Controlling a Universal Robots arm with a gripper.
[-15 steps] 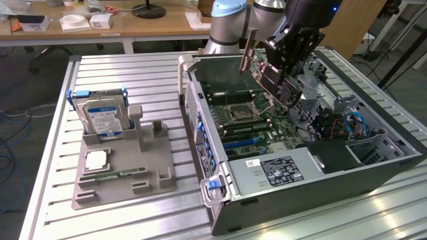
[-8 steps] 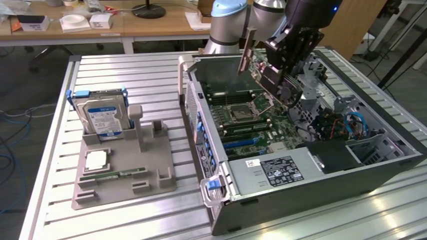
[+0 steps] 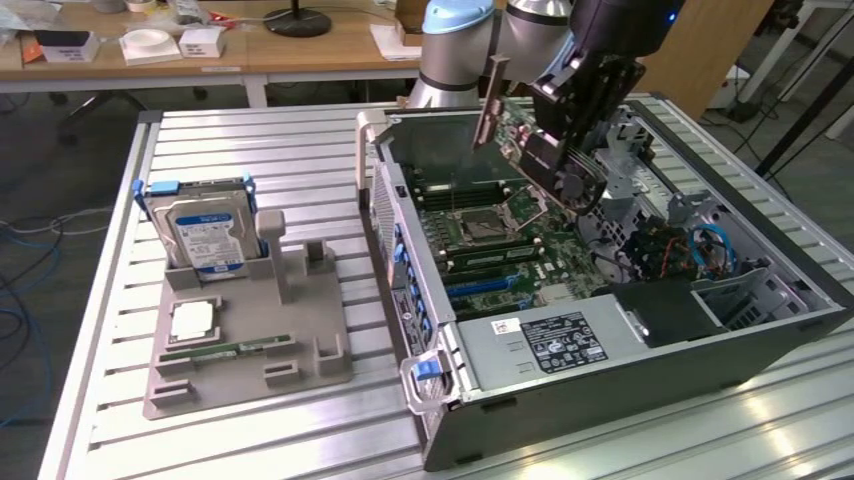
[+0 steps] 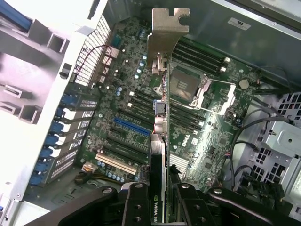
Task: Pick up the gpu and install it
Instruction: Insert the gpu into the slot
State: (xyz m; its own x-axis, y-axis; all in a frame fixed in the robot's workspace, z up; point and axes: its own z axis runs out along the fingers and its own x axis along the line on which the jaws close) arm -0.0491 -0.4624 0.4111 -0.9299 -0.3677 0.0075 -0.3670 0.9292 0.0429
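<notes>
Gripper (image 3: 558,160) clamped on gpu (image 3: 497,110). Card held on edge, tilted, above far end of open computer case (image 3: 641,350), clear of motherboard (image 4: 117,108). Its silver bracket (image 4: 167,28) leads. Hard drive (image 3: 200,235) well apart, toward exterior view's left.

Risks, judged:
- Tilt uncorrected: card edge likely strikes CPU socket (image 4: 186,87) or misses blue slot (image 4: 131,127).
- Bracket may catch case rear wall.
- Narrow grip may let card pivot.
</notes>
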